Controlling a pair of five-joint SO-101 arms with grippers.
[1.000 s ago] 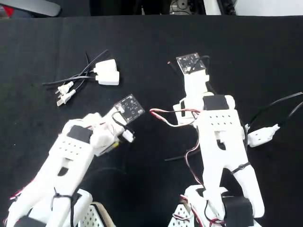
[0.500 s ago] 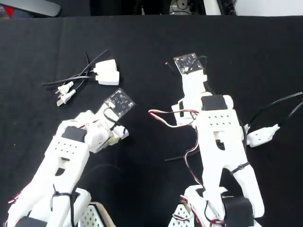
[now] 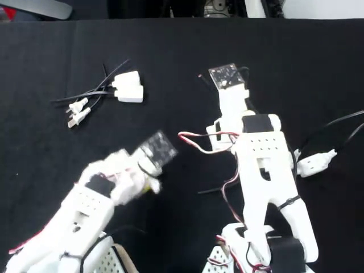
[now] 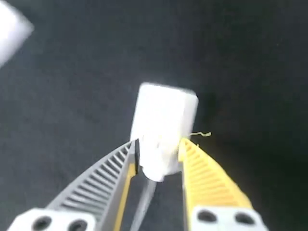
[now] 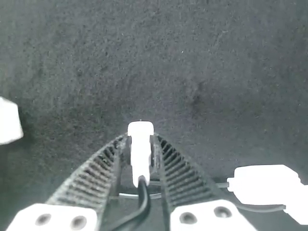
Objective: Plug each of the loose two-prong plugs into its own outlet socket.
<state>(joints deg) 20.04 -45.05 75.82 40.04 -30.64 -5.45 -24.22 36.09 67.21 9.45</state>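
My left gripper (image 4: 159, 144) is shut on a white boxy socket block (image 4: 162, 120), held just above the black mat. The left arm (image 3: 96, 193) shows blurred at the near left in the high view. My right gripper (image 5: 140, 137) is shut on a white two-prong plug (image 5: 140, 149) whose black cord runs back between the fingers. The right arm (image 3: 261, 165) stands at centre right. A white outlet socket (image 3: 128, 88) lies at the far left with black cords, two loose plugs (image 3: 78, 111) beside it. Another white socket (image 3: 314, 164) lies to the right of the right arm.
Black mat (image 3: 182, 51) covers the table. Red and white wires (image 3: 196, 142) loop between the arms. A white piece with a cord (image 5: 264, 185) lies close to the right gripper, and another white piece (image 5: 7, 126) lies further off on the mat.
The left arm has shifted only a little sideways and down and is blurred with motion. The right arm has barely moved.
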